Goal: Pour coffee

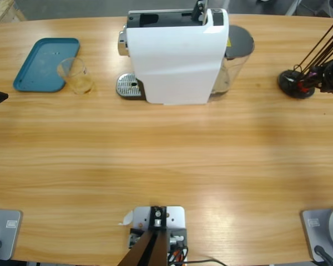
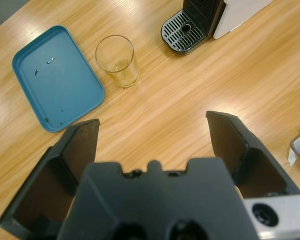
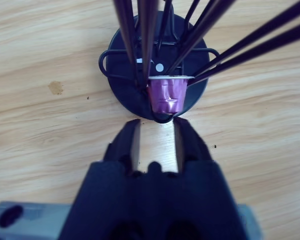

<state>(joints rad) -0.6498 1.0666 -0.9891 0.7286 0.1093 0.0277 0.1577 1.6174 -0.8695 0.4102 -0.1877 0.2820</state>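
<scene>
The left gripper, jaws wide apart, hangs well short of the clear glass tumbler (beside the teal plastic tray). The right gripper, jaws narrowly parted and empty, sits just before the purple foil capsule.

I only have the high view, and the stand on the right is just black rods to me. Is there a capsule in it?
Observer: Yes. One purple capsule hangs low in the capsule stand, just above its round base.
Operator: Is the right gripper holding it?
Observer: No. The right gripper is just short of the capsule, with its jaws a little apart and bare wood showing between them.
Operator: And the left gripper? I see only a black scrap at the edge.
Observer: The left gripper has its jaws wide apart with nothing between them.
</scene>
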